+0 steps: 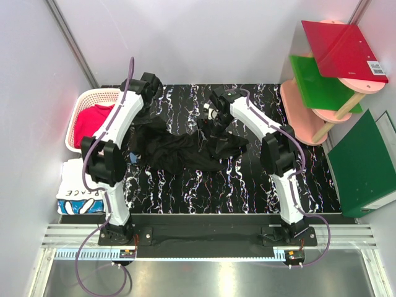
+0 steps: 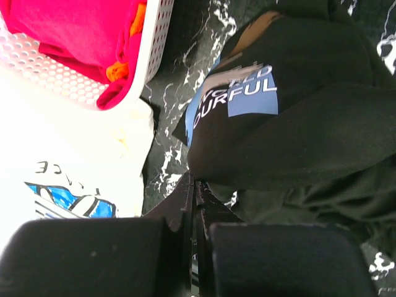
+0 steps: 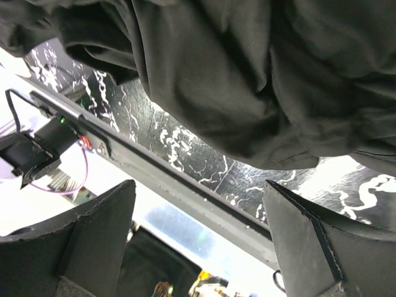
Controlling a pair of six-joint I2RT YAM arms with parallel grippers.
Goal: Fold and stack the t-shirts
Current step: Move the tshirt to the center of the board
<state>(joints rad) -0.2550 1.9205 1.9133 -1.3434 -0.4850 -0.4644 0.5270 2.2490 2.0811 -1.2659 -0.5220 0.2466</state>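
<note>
I watch the top view from above and behind the arm bases, looking steeply down, far enough off to take in the whole black white-veined table [image 1: 185,192]. My left wrist view sits low and close. It looks past the left gripper [image 2: 192,185] at the crumpled black t-shirt with the blue chest print [image 2: 297,124] and the white slatted plastic basket [image 2: 148,55], both shared with the top view. My right wrist view is nearly against that shirt and faces back past the right gripper [image 3: 198,185] towards the table's grey near-edge rail [image 3: 142,162].

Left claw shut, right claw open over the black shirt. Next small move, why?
Probably ease the right claw forward onto the black t-shirt: its jaws stand open with cloth beyond them, while the left claw is shut at the printed side.
</note>
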